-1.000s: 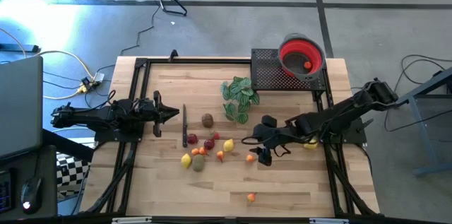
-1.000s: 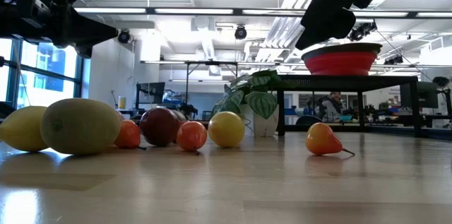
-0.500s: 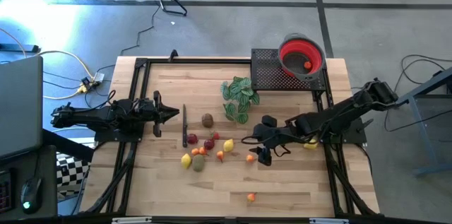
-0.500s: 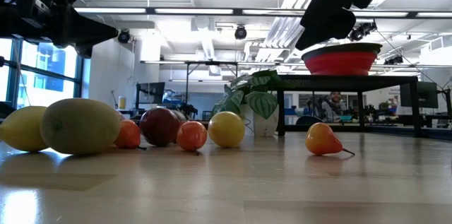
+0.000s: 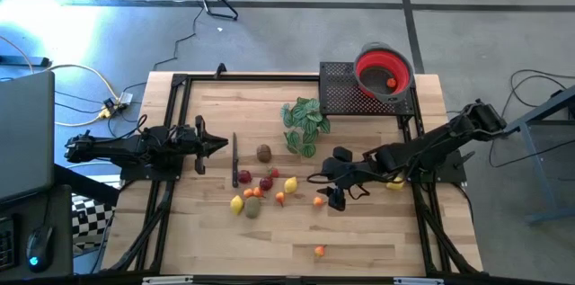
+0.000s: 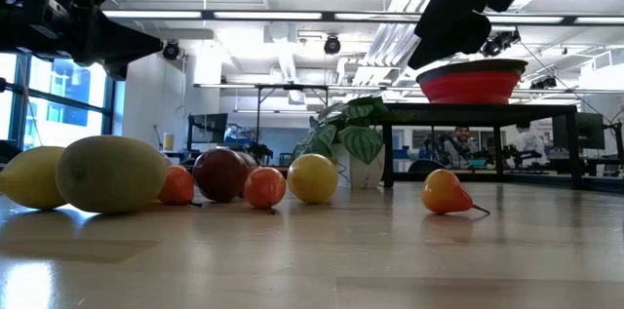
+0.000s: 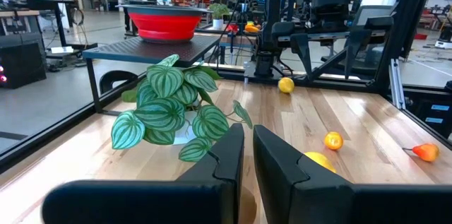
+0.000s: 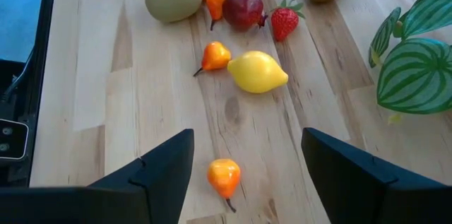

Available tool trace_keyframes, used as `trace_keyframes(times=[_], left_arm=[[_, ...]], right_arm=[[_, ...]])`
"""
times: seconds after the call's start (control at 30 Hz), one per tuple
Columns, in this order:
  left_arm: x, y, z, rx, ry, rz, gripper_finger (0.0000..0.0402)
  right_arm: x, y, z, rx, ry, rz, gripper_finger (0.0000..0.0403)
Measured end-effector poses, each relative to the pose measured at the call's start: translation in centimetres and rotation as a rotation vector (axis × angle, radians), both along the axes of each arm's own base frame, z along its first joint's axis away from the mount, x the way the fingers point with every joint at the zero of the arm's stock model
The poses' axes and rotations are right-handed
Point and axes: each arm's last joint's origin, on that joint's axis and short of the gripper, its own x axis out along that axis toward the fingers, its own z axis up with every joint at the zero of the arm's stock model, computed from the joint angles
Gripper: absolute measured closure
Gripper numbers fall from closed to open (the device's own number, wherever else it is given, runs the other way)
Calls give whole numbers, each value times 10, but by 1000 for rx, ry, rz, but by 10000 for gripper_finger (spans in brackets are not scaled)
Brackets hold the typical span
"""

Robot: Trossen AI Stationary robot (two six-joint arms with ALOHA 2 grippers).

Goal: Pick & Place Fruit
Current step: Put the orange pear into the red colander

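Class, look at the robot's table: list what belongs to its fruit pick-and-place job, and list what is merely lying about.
Belongs to the job:
lemon
orange pear
strawberry
red bowl, one fruit already inside
right pincer, open above the orange pear

Lying about:
leafy plant
black stand under the bowl
left pincer, shut, waiting

Robotics lab, open ceiling ducts (image 6: 292, 56), workbenches (image 7: 42, 22), concrete floor (image 5: 296, 24)

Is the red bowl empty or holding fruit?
Holding fruit: the red bowl on the black stand has one small orange-red piece inside.
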Motion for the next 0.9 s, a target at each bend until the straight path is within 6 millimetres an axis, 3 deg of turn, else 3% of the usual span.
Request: trace_keyframes(times=[0.6, 0.9], left_arm=[[0, 0, 0, 0, 0, 0, 368], [0, 0, 0, 0, 0, 0, 368]], right_arm=[[0, 1, 0, 2, -6, 4, 148], [-2, 16, -3, 2, -6, 54, 148]])
